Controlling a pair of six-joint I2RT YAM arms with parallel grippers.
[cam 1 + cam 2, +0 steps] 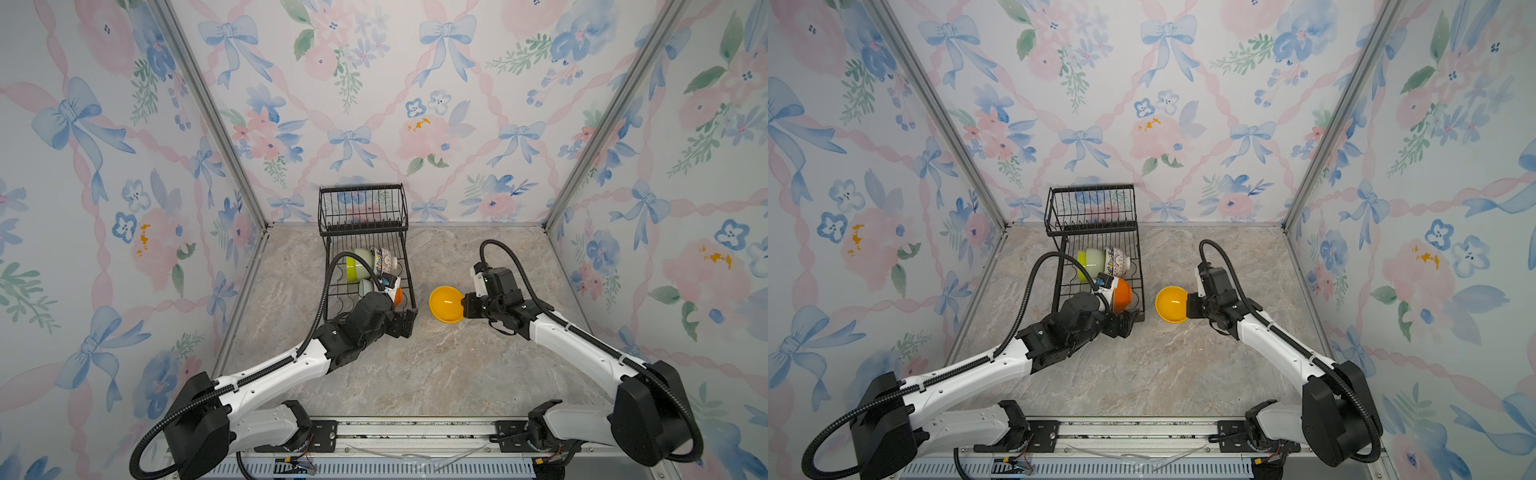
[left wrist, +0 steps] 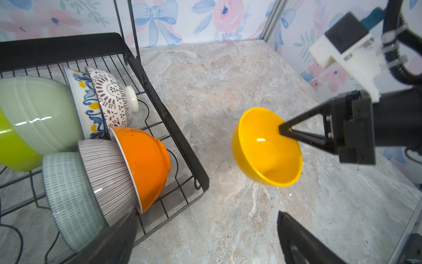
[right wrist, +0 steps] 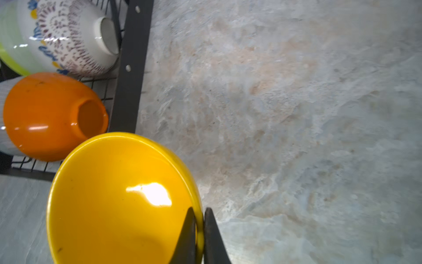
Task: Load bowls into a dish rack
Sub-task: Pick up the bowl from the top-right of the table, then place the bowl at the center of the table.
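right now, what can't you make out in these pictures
- pale teal dotted ceramic bowl: mostly hidden behind the left arm in both top views.
- white ribbed ceramic bowl: mostly behind the glossy orange bowl in the right wrist view.
- left gripper fingers: blurred and cut by the frame edge in the left wrist view.
- glossy yellow bowl: cut by the frame edge in the right wrist view.

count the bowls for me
8. Seven lean in the rack's lower tray: lime green, pale green, two patterned white, orange, striped, teal. The yellow bowl is outside, held by the right gripper. Nested bowls may hide more.
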